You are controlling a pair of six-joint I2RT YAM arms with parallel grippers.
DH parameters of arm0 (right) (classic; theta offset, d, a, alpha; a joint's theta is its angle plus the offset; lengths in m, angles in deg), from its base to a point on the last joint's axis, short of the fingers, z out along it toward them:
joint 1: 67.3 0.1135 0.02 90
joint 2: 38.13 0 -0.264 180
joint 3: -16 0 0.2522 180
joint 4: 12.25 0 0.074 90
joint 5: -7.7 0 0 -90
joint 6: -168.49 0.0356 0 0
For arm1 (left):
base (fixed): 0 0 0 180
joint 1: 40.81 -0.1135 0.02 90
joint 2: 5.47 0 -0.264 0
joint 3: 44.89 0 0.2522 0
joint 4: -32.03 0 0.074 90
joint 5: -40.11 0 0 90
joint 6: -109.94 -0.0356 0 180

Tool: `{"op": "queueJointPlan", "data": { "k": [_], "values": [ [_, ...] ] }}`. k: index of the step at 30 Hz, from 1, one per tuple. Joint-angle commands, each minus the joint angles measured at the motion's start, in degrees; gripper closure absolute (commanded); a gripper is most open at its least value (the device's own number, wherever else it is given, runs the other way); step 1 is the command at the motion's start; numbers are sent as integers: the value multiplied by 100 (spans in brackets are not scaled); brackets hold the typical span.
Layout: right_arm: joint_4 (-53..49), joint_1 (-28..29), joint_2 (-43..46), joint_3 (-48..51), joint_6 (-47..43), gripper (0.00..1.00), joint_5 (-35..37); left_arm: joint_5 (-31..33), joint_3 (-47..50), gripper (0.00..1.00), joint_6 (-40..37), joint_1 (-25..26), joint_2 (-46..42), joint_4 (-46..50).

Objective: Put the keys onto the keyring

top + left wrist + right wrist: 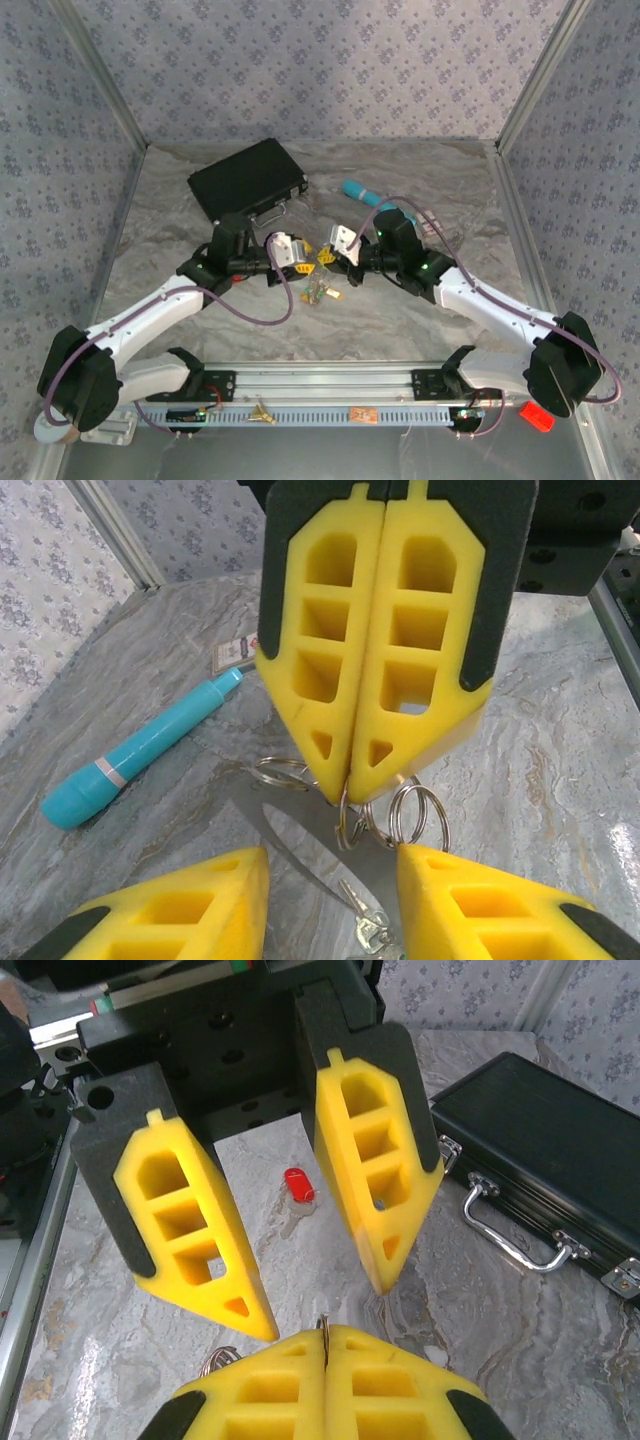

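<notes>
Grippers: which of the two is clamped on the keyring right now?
The right gripper: its jaws are pressed shut on the keyring. The left gripper faces it with jaws apart, gripping nothing.

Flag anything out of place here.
A red block lies past the right end of the near rail, beside the right arm's base, and a small yellowish piece sits on that rail, both away from the keys.
</notes>
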Motion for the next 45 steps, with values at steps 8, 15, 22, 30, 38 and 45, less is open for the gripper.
{"op": "queueJointPlan", "data": {
  "k": [8, 15, 22, 30, 38, 45],
  "values": [
    [65, 168, -71, -282, -72, 100, -147, -346, 55, 74, -124, 110, 67, 1],
    [62, 196, -73, -246, -68, 100, -163, -372, 46, 97, -169, 113, 68, 99],
    [-1217, -103, 143, -531, -563, 57, 294, 259, 63, 100, -428, 260, 10, 236],
    [-2041, 15, 622, -423, -1070, 63, 1411, 1135, 34, 100, -974, 608, -51, 373],
    [-1380, 356, 344, -294, -846, 72, 1333, 1204, -21, 100, -922, 686, -180, 479],
    [-978, 317, 392, -55, -858, 75, 1307, 1130, 15, 100, -599, 688, -285, 467]
  ]
}}
